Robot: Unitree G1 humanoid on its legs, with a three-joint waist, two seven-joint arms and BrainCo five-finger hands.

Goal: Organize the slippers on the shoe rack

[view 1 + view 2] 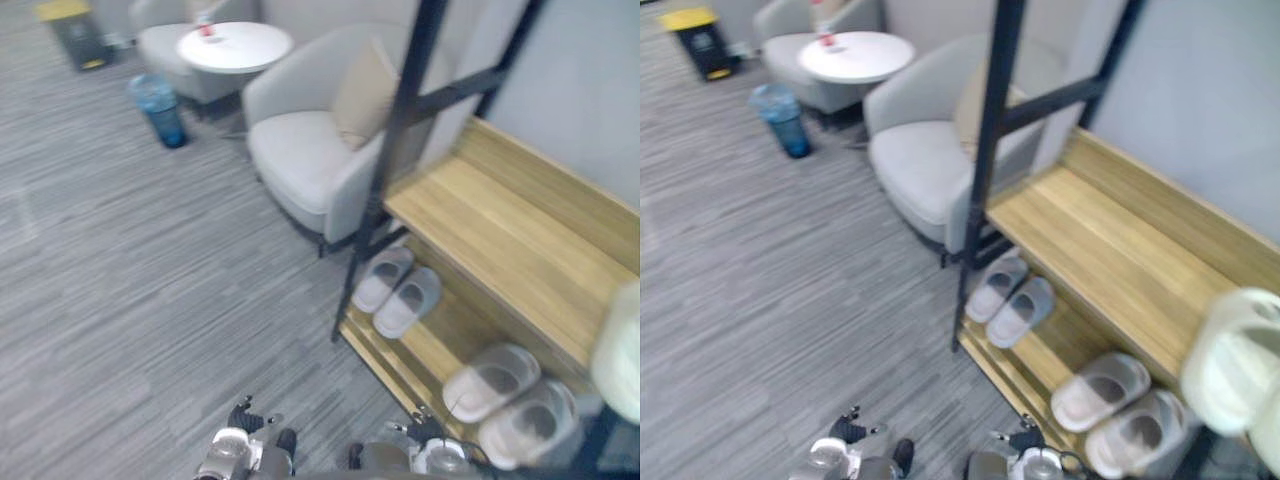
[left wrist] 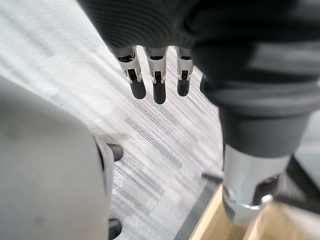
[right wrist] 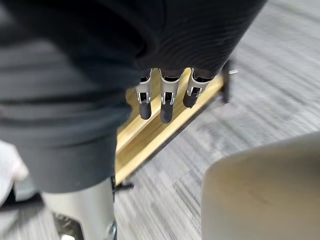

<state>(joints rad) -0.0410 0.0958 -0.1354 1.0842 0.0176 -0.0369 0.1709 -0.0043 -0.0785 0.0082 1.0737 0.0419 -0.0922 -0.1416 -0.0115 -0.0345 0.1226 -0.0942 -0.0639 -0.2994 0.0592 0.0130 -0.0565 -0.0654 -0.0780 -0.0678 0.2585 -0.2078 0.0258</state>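
Over on the far left, a yellow-lidded bin (image 1: 72, 30) sits on the grey floor (image 1: 120, 280), and a blue waste bin (image 1: 160, 108) stands just right of it. Next comes a little round white table (image 1: 235, 45) with a small red-and-white thing (image 1: 206, 28) on top.

Down near us is the robot's left hand (image 2: 159, 85). Its fingers (image 2: 137, 82) hang straight, side by side, over the floor with nothing in them.

Moving right there's a pale armchair (image 1: 310, 160) with a cushion (image 1: 365, 95) propped in it, right up against the shoe rack (image 1: 500, 220). The rack has a black frame and wooden shelves, and the wood of its upper shelf is bare but for its near end.

The right hand (image 3: 167, 100) hangs low by the rack's near corner. Its fingers (image 3: 145, 102) are also straight and close together, and they carry nothing.

Now the slippers, a pale one at the upper shelf's near end and the rest on the lower shelf. The grey pair (image 1: 398, 290) lies at the far end, side by side and touching. The paler pair (image 1: 510, 395) lies at the near end, also side by side, and the two pairs are well apart.

At the far right edge is a pale rounded thing (image 1: 1235, 355), too blurred to make out.
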